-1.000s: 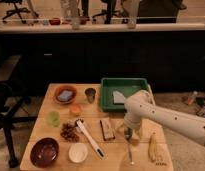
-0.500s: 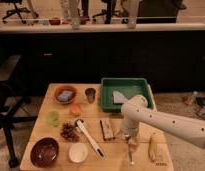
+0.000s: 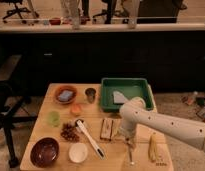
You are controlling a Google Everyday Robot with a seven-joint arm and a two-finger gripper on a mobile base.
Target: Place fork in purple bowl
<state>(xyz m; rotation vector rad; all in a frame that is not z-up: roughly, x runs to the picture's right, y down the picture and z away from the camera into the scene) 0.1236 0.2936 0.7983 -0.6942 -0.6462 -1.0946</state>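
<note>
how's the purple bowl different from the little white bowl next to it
The purple bowl is dark maroon; the white bowl is pale. The purple bowl is clearly larger than the white bowl. Both are round, upright and sit side by side near the front edge of the table. The gripper is low over the fork, away from both.

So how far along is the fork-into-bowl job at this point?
Nothing is finished: the fork lies on the wooden table, front right, and the purple bowl at front left holds no fork. In hand: the gripper hangs open over the fork. Left: grasp, carry, drop.
</note>
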